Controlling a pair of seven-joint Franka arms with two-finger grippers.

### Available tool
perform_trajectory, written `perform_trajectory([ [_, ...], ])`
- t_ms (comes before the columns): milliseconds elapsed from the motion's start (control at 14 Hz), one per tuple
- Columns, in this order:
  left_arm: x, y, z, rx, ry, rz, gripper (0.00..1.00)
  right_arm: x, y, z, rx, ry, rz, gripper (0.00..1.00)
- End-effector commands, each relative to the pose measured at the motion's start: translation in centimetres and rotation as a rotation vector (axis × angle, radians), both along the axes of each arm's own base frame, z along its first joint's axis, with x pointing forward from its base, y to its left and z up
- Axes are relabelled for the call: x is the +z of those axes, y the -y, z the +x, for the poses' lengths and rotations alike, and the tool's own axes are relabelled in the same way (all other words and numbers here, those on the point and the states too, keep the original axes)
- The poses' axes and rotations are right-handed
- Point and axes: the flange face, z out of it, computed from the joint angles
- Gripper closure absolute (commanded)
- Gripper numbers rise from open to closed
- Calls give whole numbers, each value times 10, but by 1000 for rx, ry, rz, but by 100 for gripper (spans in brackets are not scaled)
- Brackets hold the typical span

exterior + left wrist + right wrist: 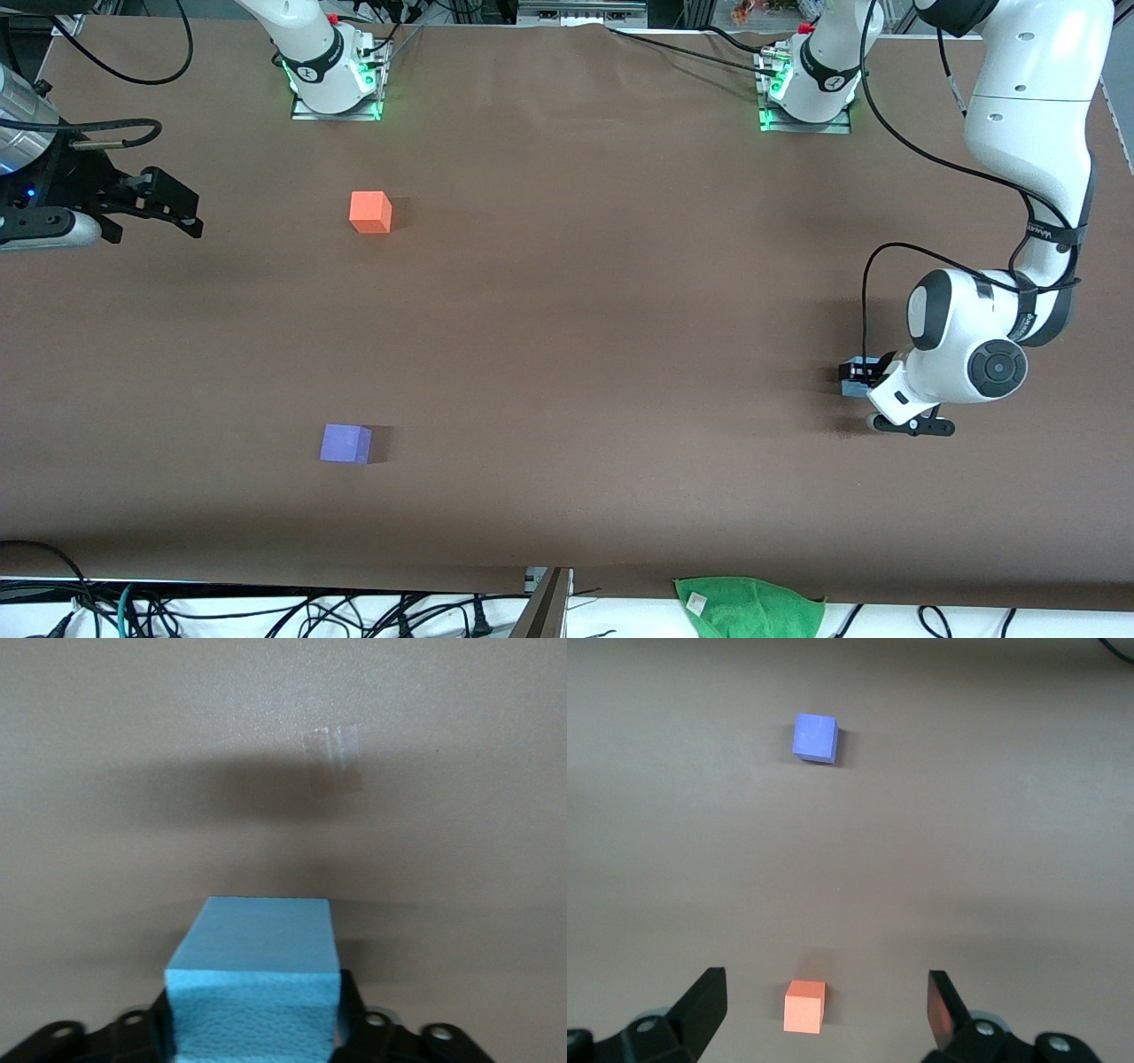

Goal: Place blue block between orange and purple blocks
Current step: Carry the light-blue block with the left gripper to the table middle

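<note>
The blue block sits between the fingers of my left gripper, low at the table's surface near the left arm's end. In the left wrist view the blue block fills the gap of the left gripper, with a black finger pressed on each side. The orange block lies toward the right arm's end. The purple block lies nearer the front camera than it. My right gripper is open and empty, up in the air beside the orange block. The right wrist view shows the right gripper, the orange block and the purple block.
A green cloth hangs at the table's front edge, nearer the camera than the left gripper. A small patch of clear tape lies on the brown table. Cables run along the front edge.
</note>
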Motion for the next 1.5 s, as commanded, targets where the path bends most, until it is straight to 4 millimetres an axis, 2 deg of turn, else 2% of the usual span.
perform_trajectory([
  [0, 18, 10, -1, 7, -29, -21, 100, 3, 1, 1, 5, 4, 4, 0],
  [143, 49, 50, -1, 23, -70, -94, 100, 3, 1, 0, 5, -1, 4, 0],
  [214, 66, 77, -2, 5, -83, -118, 100, 3, 1, 0, 5, -1, 4, 0],
  [286, 84, 110, 0, -4, -80, -143, 94, 3, 1, 0, 5, -1, 4, 0],
  [429, 109, 181, -9, -9, -95, -182, 94, 3, 1, 1, 5, 4, 4, 0],
  [500, 114, 219, -19, 26, -103, -179, 94, 3, 1, 1, 5, 4, 4, 0],
  [571, 111, 251, -30, 56, -114, -166, 94, 3, 0, 1, 8, 2, 4, 0],
  [714, 91, 341, -62, 46, -114, -152, 94, 3, -1, 0, 9, -1, 4, 0],
  [857, 59, 420, -97, 59, -63, -163, 92, 3, -2, -1, 11, -4, 3, 0],
  [1000, 16, 468, -121, 31, -15, -202, 91, 3, -3, 0, 12, -1, 2, 0],
  [1071, 1, 482, -129, 19, 13, -212, 86, 3, -3, 0, 12, 0, 2, 0],
  [1143, -5, 489, -135, 6, 31, -206, 46, 3, -4, -1, 14, -2, 2, 0],
  [1214, -4, 487, -132, 5, 41, -198, 0, 3, -3, -1, 12, -2, 2, 0],
  [1429, 3, 480, -125, 14, 48, -199, 0, 3, -3, -1, 12, -2, 2, 0],
])
